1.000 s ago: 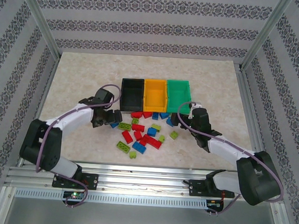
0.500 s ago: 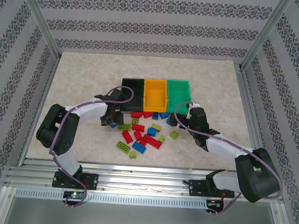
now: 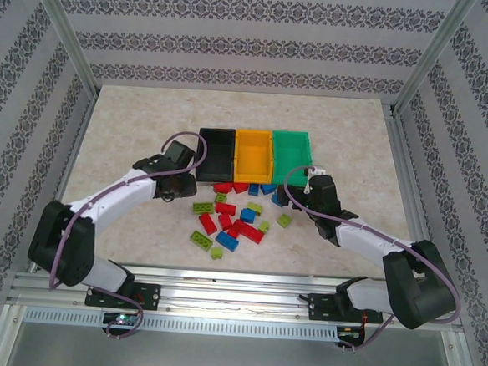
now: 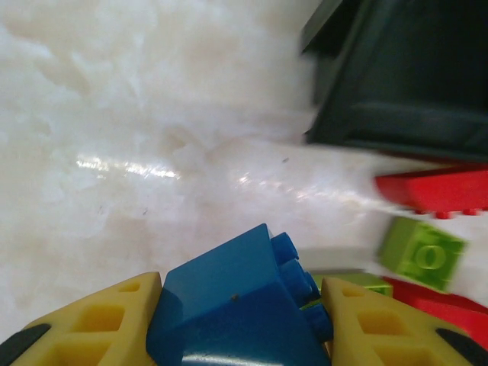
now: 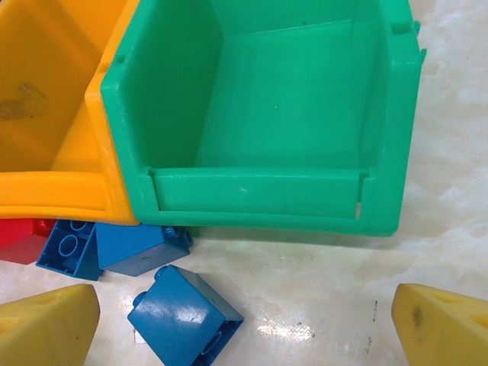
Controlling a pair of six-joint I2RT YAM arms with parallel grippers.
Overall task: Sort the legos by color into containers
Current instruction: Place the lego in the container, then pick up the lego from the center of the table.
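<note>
Legos [image 3: 239, 229] in red, blue and lime lie scattered on the worktop [image 3: 131, 125], directly in front of three bins standing side by side with walls touching: black bin [image 3: 216, 156], yellow-orange bin [image 3: 253, 157], green bin [image 3: 291, 157] (left to right in the top view). The farthest bricks lie close against the bins' front walls. Two blue bricks [image 5: 137, 245] lie by the green bin's front left corner, with a red brick [image 5: 19, 240] next to them.

Left hand [image 4: 241, 288]: near the black bin's front left corner, closed on a blue brick [image 4: 217, 305], with a yellow finger pressed to each side. The brick is clear of the worktop. A lime brick [image 4: 421, 252] and a long red brick [image 4: 442, 191] lie just beyond.

Right hand [image 5: 248, 313]: spread wide and gripping nothing, in front of the green bin. A tilted blue brick [image 5: 185, 316] lies between its fingers, nearer the one at the picture's left, untouched.
</note>
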